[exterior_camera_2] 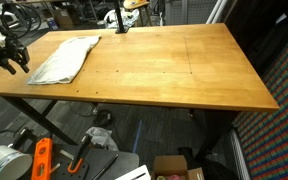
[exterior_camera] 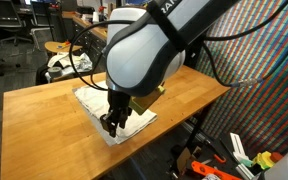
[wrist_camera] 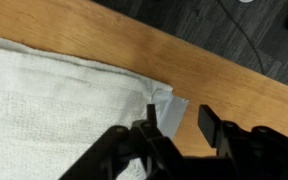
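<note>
Gripper (wrist_camera: 179, 122) of mine hangs with its jaws apart over a corner of the white towel (wrist_camera: 54, 100), which lies flat near the edge of the wooden table (exterior_camera: 189, 92). I judge the cloth light, soft and limp, likely to droop and drag. That loose corner is where I would pinch it.

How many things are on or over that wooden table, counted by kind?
towel: 1
gripper: 1
Total: 2
</note>
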Controlling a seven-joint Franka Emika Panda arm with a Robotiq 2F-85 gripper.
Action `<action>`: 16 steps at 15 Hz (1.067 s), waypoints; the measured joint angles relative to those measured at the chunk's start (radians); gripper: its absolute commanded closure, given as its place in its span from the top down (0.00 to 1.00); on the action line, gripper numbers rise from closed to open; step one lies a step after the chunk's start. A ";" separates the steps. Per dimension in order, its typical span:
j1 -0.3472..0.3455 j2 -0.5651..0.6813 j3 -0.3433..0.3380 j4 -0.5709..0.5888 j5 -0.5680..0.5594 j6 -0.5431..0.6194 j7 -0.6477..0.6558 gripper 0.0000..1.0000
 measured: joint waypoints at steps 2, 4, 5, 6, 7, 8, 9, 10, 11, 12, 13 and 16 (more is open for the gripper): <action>-0.001 -0.021 -0.003 0.000 0.020 0.027 -0.025 0.96; -0.004 -0.054 -0.012 0.001 0.032 0.058 -0.048 1.00; -0.008 -0.070 -0.020 0.005 0.021 0.068 -0.050 1.00; -0.012 -0.081 -0.029 0.014 0.004 0.069 -0.050 1.00; -0.018 -0.086 -0.039 0.027 -0.022 0.068 -0.050 1.00; -0.026 -0.084 -0.048 0.044 -0.046 0.068 -0.050 1.00; -0.033 -0.078 -0.057 0.063 -0.067 0.069 -0.050 1.00; -0.039 -0.068 -0.063 0.084 -0.092 0.076 -0.049 1.00; -0.045 -0.053 -0.068 0.109 -0.128 0.088 -0.039 1.00; -0.051 -0.031 -0.071 0.140 -0.176 0.092 -0.017 1.00; -0.056 -0.004 -0.073 0.176 -0.224 0.092 0.012 1.00; -0.059 0.102 -0.089 0.310 -0.362 0.065 0.100 1.00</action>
